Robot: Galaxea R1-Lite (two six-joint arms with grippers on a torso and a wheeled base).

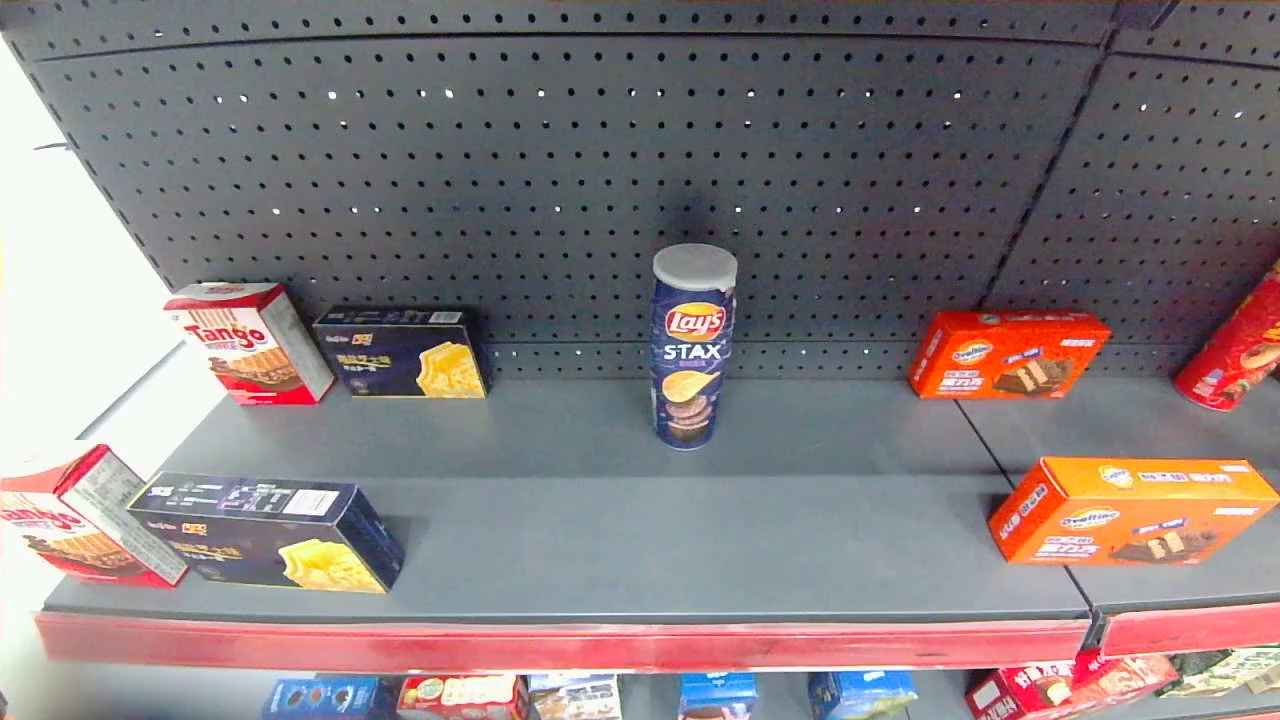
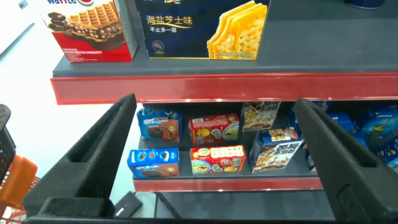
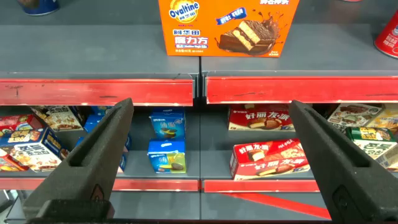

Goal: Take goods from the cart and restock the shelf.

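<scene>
A dark blue chip can [image 1: 692, 345] with a grey lid stands upright in the middle of the grey shelf [image 1: 620, 540]. Two red wafer boxes [image 1: 250, 342] and two navy cracker boxes [image 1: 402, 352] stand on its left side, one pair at the back and one at the front. Two orange chocolate boxes [image 1: 1130, 510] lie on the right. My left gripper [image 2: 214, 102] hangs open and holds nothing, below the shelf's red front edge [image 2: 217, 87]. My right gripper [image 3: 211, 104] is open too, in front of the red edge under an orange chocolate box [image 3: 227, 26].
A red can [image 1: 1235, 350] stands upright at the far right of the shelf. The perforated back panel [image 1: 600, 170] closes the rear. Lower shelves hold several small boxes [image 2: 214, 146] and red boxes [image 3: 270, 158]. An orange and black basket-like piece [image 2: 12, 168] sits low beside my left gripper.
</scene>
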